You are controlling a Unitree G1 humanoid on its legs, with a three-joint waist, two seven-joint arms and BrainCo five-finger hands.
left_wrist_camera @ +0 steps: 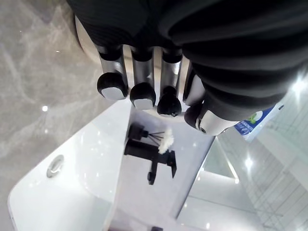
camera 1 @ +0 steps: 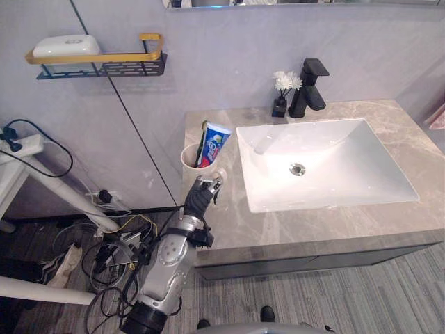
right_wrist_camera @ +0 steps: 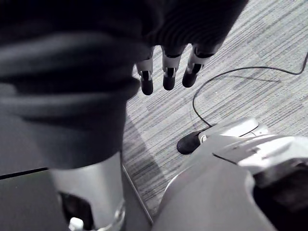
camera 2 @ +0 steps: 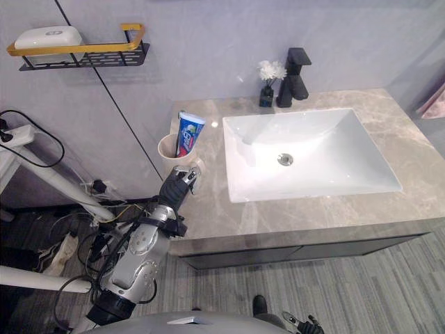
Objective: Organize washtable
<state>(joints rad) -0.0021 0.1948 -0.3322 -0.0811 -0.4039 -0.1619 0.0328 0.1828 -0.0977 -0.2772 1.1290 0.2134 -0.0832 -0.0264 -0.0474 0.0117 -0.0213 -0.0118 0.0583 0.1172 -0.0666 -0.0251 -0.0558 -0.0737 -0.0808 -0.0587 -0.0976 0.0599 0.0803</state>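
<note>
A cream cup (camera 1: 189, 158) stands at the left end of the marble counter (camera 1: 417, 153), with a blue and red toothpaste tube (camera 1: 212, 144) upright in it. My left hand (camera 1: 201, 196) hovers at the counter's front left, just in front of the cup, fingers (left_wrist_camera: 143, 91) relaxed and holding nothing. The tube's end (left_wrist_camera: 255, 120) shows past the thumb in the left wrist view. My right hand (right_wrist_camera: 166, 72) hangs low over the grey floor, fingers loose and empty.
A white sink (camera 1: 245, 174) fills the counter's middle. A black faucet (camera 1: 309, 87) and a small vase of white flowers (camera 1: 284, 90) stand behind it. A wall shelf (camera 1: 104, 64) at upper left carries a white soap-like block (camera 1: 66, 46). Cables and a white frame (camera 1: 42, 181) crowd the floor at left.
</note>
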